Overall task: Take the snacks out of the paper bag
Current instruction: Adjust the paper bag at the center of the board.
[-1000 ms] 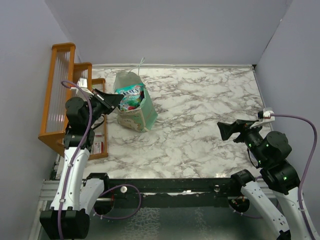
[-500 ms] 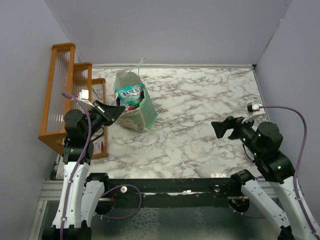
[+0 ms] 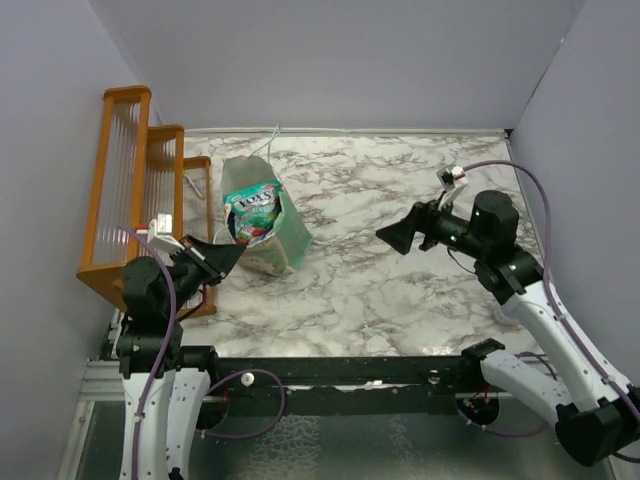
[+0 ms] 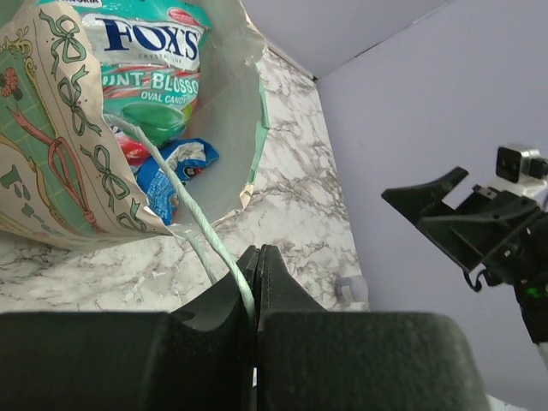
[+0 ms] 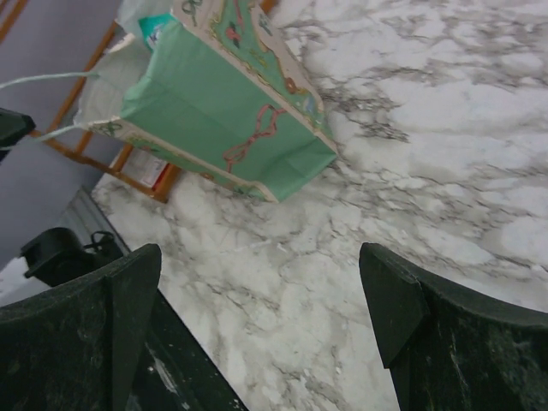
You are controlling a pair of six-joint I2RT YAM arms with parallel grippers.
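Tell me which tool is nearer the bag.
Left. The left tool is right by the bag's left edge, shut on its handle. The right tool hangs open over the table, well off to the bag's right, touching nothing.

Mint-green paper bag [image 5: 214, 111], teal snack packet [image 4: 141, 51], grey-veined marble table [image 3: 400, 290]
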